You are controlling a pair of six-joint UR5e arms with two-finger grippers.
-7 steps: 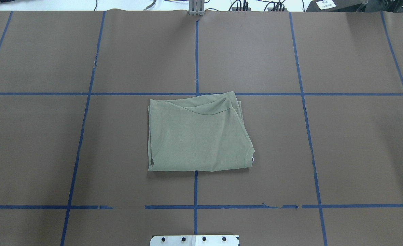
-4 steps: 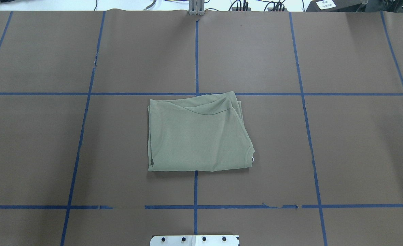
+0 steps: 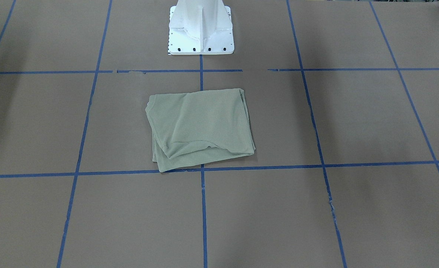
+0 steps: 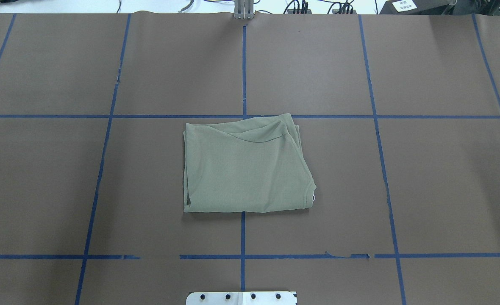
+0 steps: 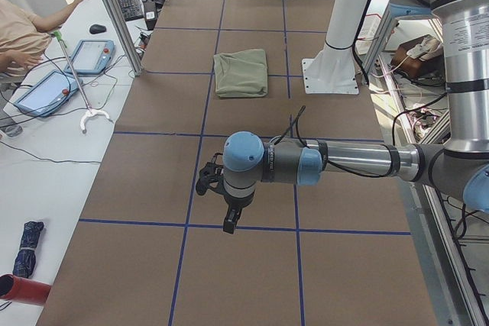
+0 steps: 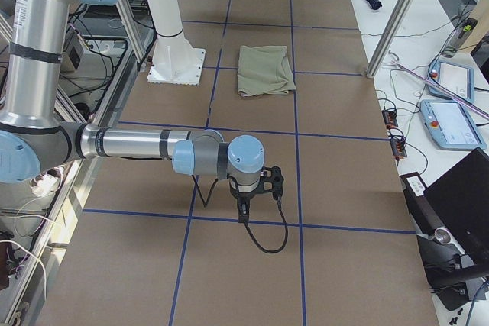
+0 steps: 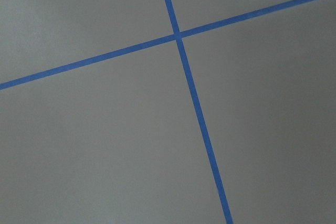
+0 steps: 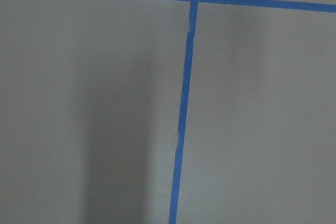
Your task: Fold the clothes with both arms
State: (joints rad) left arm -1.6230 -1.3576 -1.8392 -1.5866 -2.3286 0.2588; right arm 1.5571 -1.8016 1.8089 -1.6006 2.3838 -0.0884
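The pale green shirt (image 4: 245,169) lies folded into a rough rectangle on the brown-covered bench (image 4: 445,178), straight out in front of the white pedestal (image 3: 201,26) and near it. One blue tape line (image 3: 167,70) crosses between the pedestal's base plate and the shirt's near edge. The shirt sits across the tape line that runs out from the pedestal's middle. Its edge away from the pedestal shows several stacked layers, slightly fanned, reaching the next crossing line. At the corner nearer the pedestal, on the robot's right, a small white tag (image 4: 314,197) peeks out from under the fabric.

Neither arm touches the shirt. The left arm (image 5: 344,162) reaches out over the bench well to the pedestal's left side, and its left claw (image 5: 229,221) points down beside a tape line. It shows only in the side view, so I cannot tell whether it is spread or pressed together. The right arm (image 6: 130,144) mirrors it on the pedestal's other side. The right claw (image 6: 243,211) also points down, well apart from the shirt, and its state cannot be told either. Both wrist cameras see only brown covering and crossing blue tape.

A person's arm (image 5: 23,32) shows at a side desk, far from the pedestal across the bench.
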